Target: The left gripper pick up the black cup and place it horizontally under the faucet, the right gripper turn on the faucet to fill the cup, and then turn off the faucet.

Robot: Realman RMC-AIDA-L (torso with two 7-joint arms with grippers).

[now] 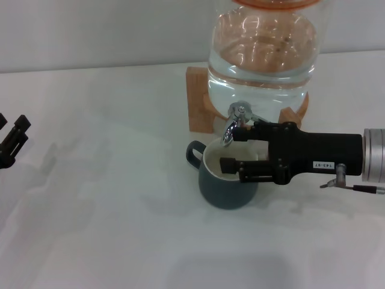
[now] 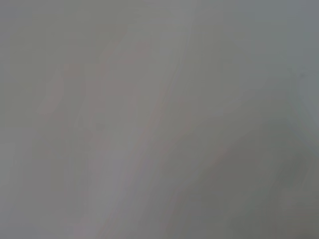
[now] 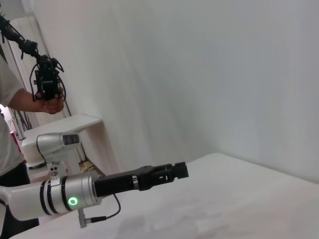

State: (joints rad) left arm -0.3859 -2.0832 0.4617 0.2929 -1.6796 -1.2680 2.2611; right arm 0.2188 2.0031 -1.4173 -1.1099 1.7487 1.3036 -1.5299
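Placement of the black cup [image 1: 227,180] is looking finished: it is standing upright on the white table [image 1: 120,229] directly beneath the spout of the faucet [image 1: 236,123], handle pointing toward the robot's left, with nothing gripping it. The left gripper [image 1: 13,141] is sitting well apart at the table's left edge, cut off by the frame there; in the right wrist view it [image 3: 167,172] is holding nothing, though whether its fingers are parted I cannot tell. The right gripper [image 1: 240,149] is reaching in from the right with its fingers spread, the upper one lying just beside the chrome lever and the lower one crossing over the cup's rim; it is clenching nothing. Turning the lever seems to be the step in hand, while filling and shutting off are remaining. No stream of water is showing, and the cup's water level is hard to make out. The left wrist view is giving only a featureless grey blur.
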